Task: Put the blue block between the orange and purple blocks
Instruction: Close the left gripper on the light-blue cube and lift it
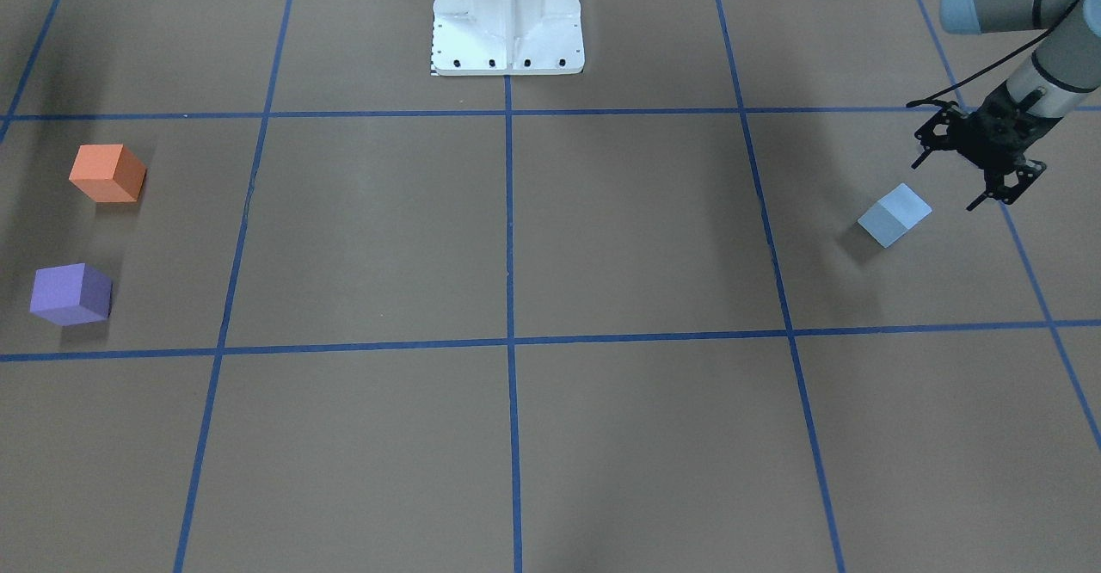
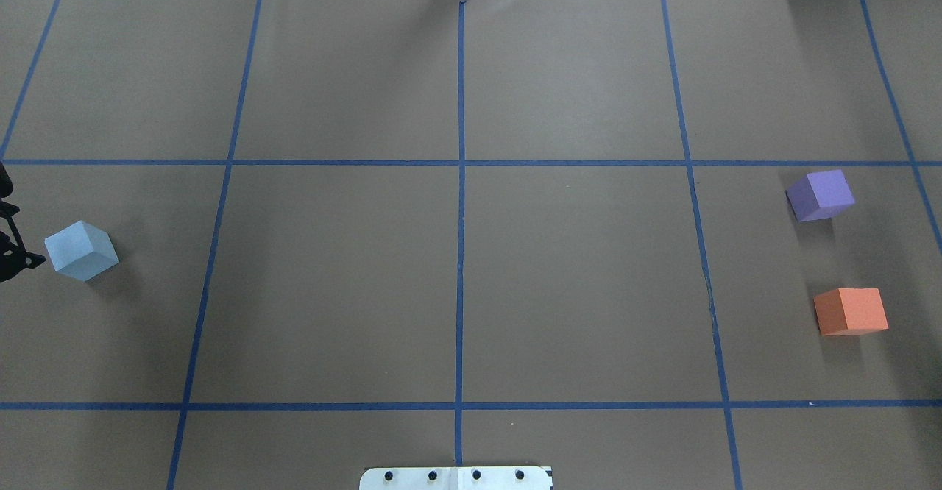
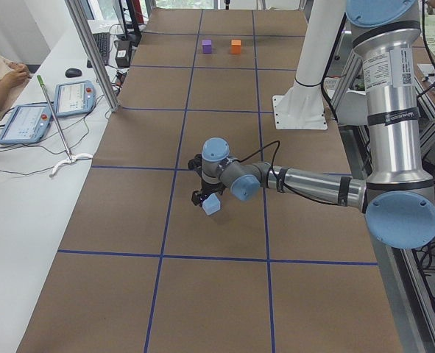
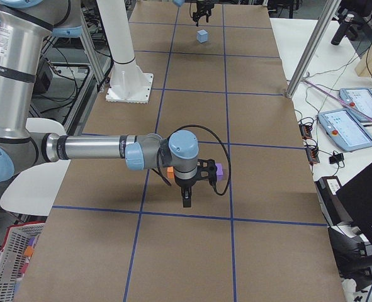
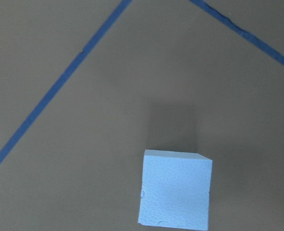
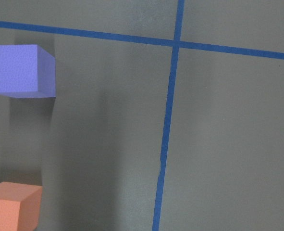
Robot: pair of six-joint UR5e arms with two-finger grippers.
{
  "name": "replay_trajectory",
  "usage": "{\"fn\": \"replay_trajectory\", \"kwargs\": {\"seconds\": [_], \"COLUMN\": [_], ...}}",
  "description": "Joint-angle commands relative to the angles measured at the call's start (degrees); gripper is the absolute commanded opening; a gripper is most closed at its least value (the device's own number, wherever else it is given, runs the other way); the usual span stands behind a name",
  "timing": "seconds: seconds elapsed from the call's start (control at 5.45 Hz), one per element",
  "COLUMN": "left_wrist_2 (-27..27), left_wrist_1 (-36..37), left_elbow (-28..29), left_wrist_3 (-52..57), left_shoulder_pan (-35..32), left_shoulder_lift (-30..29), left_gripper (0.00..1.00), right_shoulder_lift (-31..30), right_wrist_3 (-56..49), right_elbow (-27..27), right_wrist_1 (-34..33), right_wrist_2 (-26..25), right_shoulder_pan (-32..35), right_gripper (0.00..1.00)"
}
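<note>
The light blue block (image 1: 894, 214) lies on the brown table on my left side; it also shows in the overhead view (image 2: 81, 251) and low in the left wrist view (image 5: 176, 190). My left gripper (image 1: 944, 186) is open and empty, hovering just beside and above it, towards the table's end. The orange block (image 1: 107, 173) and the purple block (image 1: 70, 294) sit apart at the opposite end, with a gap between them, and the right wrist view shows both, purple (image 6: 19, 70) and orange (image 6: 12, 207). My right gripper (image 4: 186, 200) hangs near them; it is open.
The white robot base (image 1: 507, 14) stands at the middle of the table's near edge. Blue tape lines (image 2: 460, 254) divide the table into squares. An operators' bench with tablets (image 3: 26, 121) and a person's arm (image 3: 0, 81) runs along the far side.
</note>
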Motion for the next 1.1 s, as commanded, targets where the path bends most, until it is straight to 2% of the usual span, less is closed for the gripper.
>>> {"fn": "replay_trajectory", "kwargs": {"seconds": [0.0,0.55,0.92], "left_wrist_2": [0.89,0.80,0.37], "left_wrist_1": [-0.05,-0.05,-0.39], "left_elbow": [1.99,6.47,9.12], "left_wrist_3": [-0.12,-4.60,-4.86], "left_shoulder_pan": [2.11,3.96,4.83], "left_shoulder_lift": [-0.49,-5.57,-6.55], "left_gripper": [1.00,1.00,0.97], "right_shoulder_lift": [0.00,0.00,-0.09], "right_wrist_3": [0.00,-0.09,-0.09], "right_elbow": [0.00,-0.09,-0.18], "right_wrist_1": [0.00,0.00,-0.09], "right_wrist_2": [0.07,-0.02,-0.02], "right_shoulder_pan": [-0.05,-0.05,-0.05], "right_gripper": [1.00,1.00,1.00]}}
